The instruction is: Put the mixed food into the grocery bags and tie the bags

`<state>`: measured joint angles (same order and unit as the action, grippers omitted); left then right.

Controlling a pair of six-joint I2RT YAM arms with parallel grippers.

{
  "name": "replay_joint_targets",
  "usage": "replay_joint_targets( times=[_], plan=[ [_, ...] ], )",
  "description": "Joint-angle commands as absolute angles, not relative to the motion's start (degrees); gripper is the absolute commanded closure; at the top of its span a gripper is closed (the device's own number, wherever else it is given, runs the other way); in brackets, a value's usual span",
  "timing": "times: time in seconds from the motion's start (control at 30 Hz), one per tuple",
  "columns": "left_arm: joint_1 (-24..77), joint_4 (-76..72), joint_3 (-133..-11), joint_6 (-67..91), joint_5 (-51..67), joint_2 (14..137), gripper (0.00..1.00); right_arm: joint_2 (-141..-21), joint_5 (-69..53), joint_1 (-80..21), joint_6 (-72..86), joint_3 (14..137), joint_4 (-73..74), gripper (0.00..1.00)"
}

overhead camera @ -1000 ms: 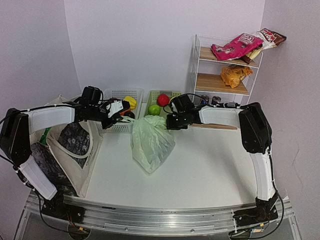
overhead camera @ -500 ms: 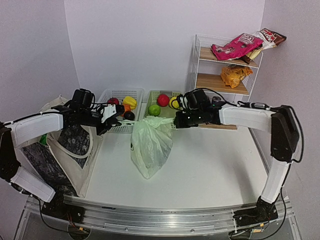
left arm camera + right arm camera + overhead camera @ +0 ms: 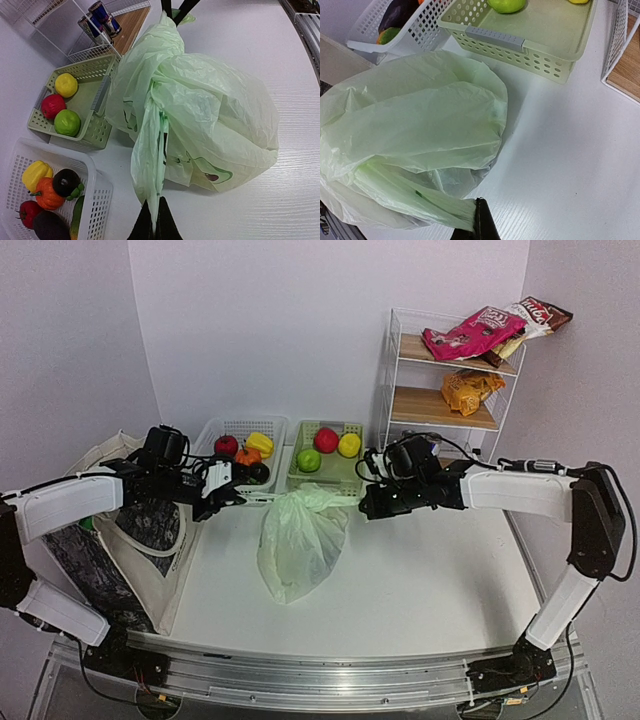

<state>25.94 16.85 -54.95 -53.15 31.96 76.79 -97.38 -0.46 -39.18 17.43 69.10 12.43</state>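
- Two handles (image 3: 152, 165) stretch sideways, one pinched tight in the left gripper (image 3: 232, 492), the other in the right gripper (image 3: 364, 502).
- Bulging plastic bag (image 3: 296, 545), crinkled pale green with an avocado print, lies lengthwise front-to-back.

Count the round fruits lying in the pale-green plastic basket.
3 in the pale-green plastic basket: round red fruit at the back, round yellow fruit right of it, round green fruit nearer, on the left. None seems hidden.

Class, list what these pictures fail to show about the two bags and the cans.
- What the plastic bag holds: every view, its cloudy film hides it.
- Inside the tote: top view, left arm and folded canvas cover it.
- Print on the cans: left wrist view, too small.
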Motion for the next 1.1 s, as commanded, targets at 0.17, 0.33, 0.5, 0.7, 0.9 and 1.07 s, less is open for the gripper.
replay_joint_targets(
  times=[0.17, 0.33, 0.5, 0.7, 0.9, 1.07],
  plan=[
    [23.9, 21.2, -58.5, -47.3, 37.7, 73.4, 0.53, -93.4, -11.8, -35.2, 14.1, 72.4, 16.7, 0.86],
    [23.9, 21.9, -60.3, -40.9, 41.8, 69.1, 0.25, -89.7, -15.7, -35.1, 13.7, 72.7, 17.4, 0.38],
    [24.0, 19.3, -62.3, -30.5, 43.3, 63.4, 0.17, -85.9, -19.4, -34.2, 14.2, 75.4, 21.7, 0.14],
    [20.3, 13.0, -66.7, -7.9, 27.3, 56.9, 0.15, -76.4, -3.9, -29.7, 15.2, 69.7, 24.6, 0.11],
    [8.3, 18.1, -67.3, -2.4, 16.6, 50.9, 0.14, -72.7, 8.3, -18.1, 17.9, 62.2, 34.3, 0.09],
    [3.4, 19.0, -59.3, -0.6, 18.9, 42.8, 0.14, -66.7, 14.2, -16.5, 13.7, 51.1, 32.1, 0.08]
  ],
)
